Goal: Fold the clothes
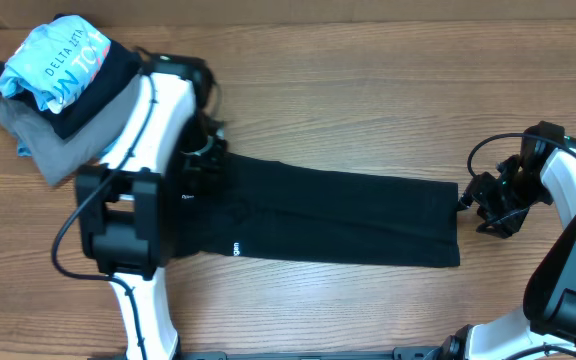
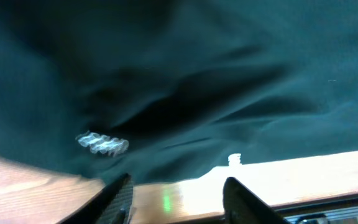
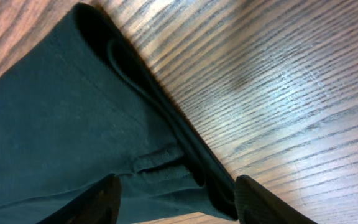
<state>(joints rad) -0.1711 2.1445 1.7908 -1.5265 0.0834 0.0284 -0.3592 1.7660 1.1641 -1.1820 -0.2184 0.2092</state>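
The black garment [image 1: 348, 215] lay as a long flat band across the middle of the table [image 1: 368, 60]. Its left end was under the left arm, and its right end was just beside the right arm. The left gripper [image 2: 178, 186] hung over the band's left part close to the white logo [image 2: 102, 143], fingers apart with bare wood between them — holding nothing. The right gripper [image 3: 178, 186] stood over the right end with its fingers spread too. The layered edge there lay slack on the wood, not pinched.

The step in hand looked like taking hold for a fold along the band's length. To do it well, the right fingers would need to come down square on that thick edge and catch every layer, not only the top one. The lift should be just high enough to carry the end over without dragging the rest. The left gripper would best pin or hold its own end so the band stayed straight — a slipped layer would leave a crooked fold. The blue shirt [image 1: 53, 60] and grey garment [image 1: 48, 135], stacked at the far-left corner, needed no touching.
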